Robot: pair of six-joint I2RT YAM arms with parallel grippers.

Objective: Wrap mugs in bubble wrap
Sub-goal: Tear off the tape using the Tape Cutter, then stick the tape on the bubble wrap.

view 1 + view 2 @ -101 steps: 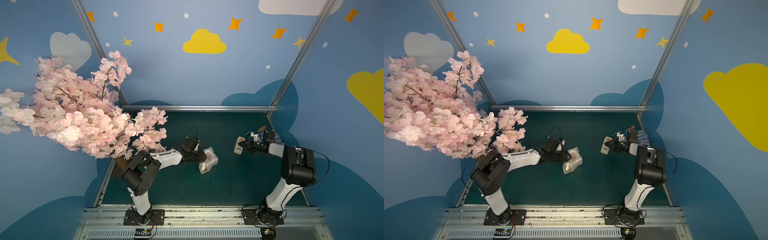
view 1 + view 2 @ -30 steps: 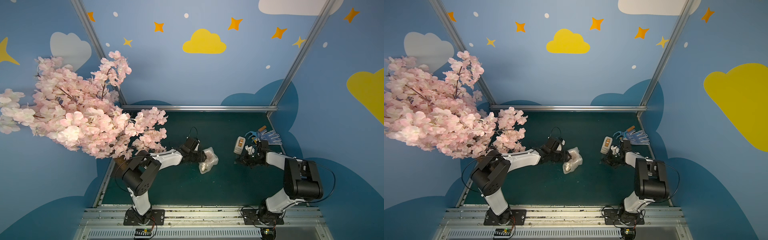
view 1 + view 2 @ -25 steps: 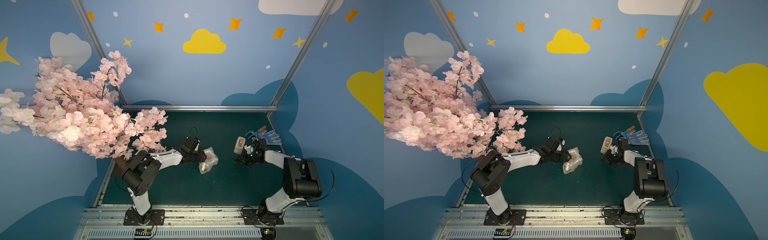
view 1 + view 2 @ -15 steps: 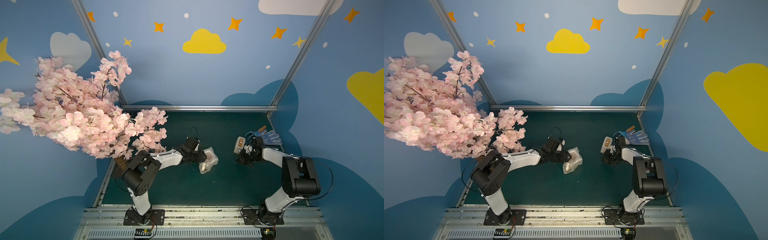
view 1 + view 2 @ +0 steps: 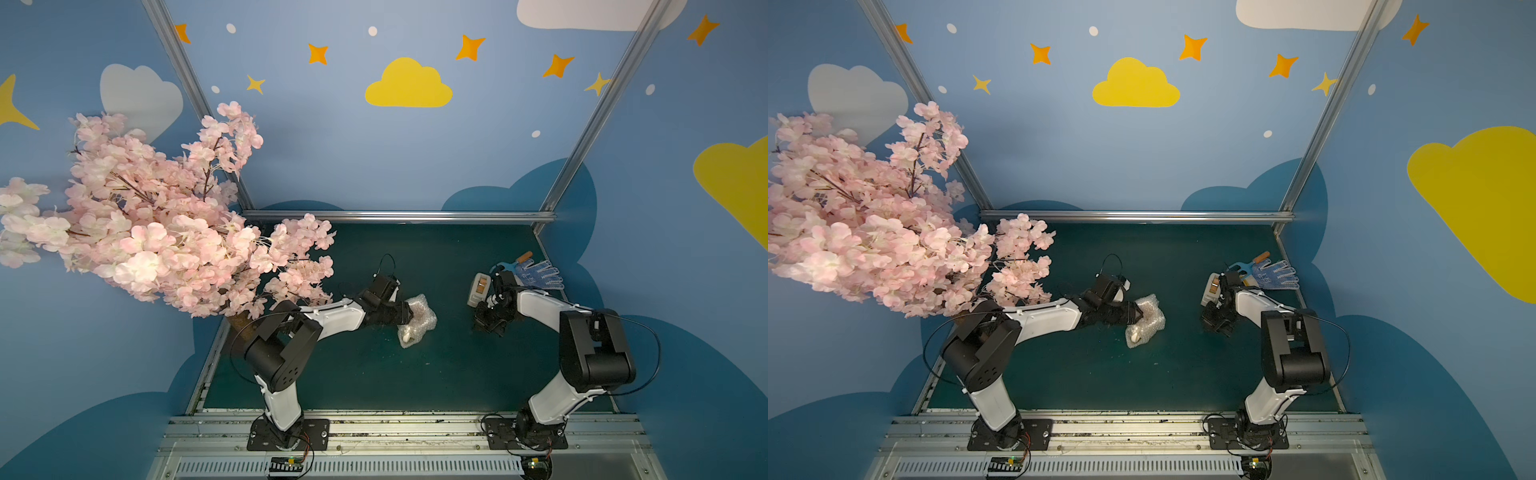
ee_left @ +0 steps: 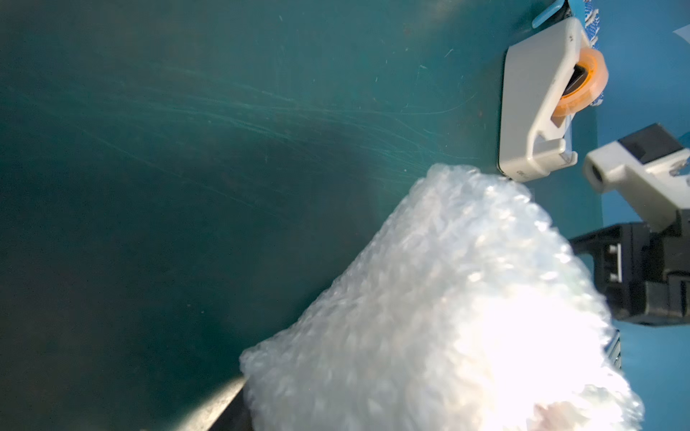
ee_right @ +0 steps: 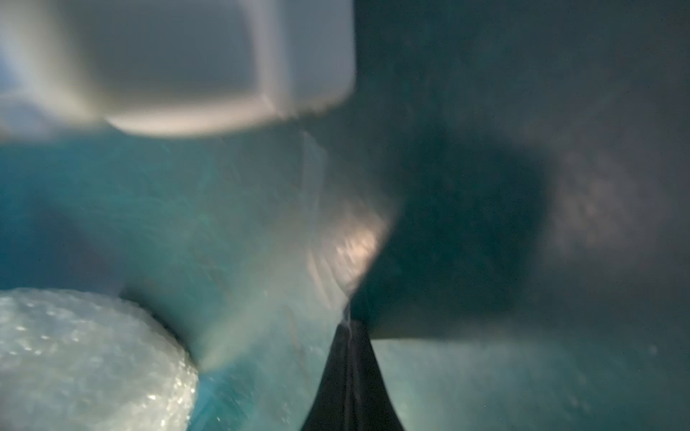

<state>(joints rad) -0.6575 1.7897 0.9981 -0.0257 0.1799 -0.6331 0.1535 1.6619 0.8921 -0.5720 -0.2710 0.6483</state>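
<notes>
**Left jaws on the wrapped bundle, right jaws shut beside the tape dispenser**

The left gripper [image 5: 409, 314] has its jaws part-open around the bubble wrap [image 5: 417, 320], clamping the bundle against the counter [image 5: 374, 374]. A pale rounded piece, likely the mug [image 5: 406, 340], peeks out of the bundle's near end in both top views (a faint pinkish red shows through the wrap). The right gripper [image 5: 485, 326] has its jaws pressed fully together; in the right wrist view they form one dark wedge with a thin clear strip, possibly tape [image 7: 336, 239], running from the tip toward the blurred tape dispenser [image 7: 179, 63].

The left wrist view shows what the top views cannot: the bubble texture of the wrap [image 6: 448, 317] up close, and the dispenser [image 6: 534, 104] with its orange roll, well apart from the bundle. The right wrist view is smeared, yet it shows the wrap [image 7: 82, 358] low in one corner. The top views and the left wrist view show the blue-dotted gloves [image 5: 538, 274] at the counter's far right edge, just beyond the dispenser [image 5: 478, 289].

The pink blossom branch [image 5: 166, 232] overhangs the counter's left edge, above the left arm. The counter's middle, between the bundle and the right jaws, lies open, as does the strip toward the near rail.
</notes>
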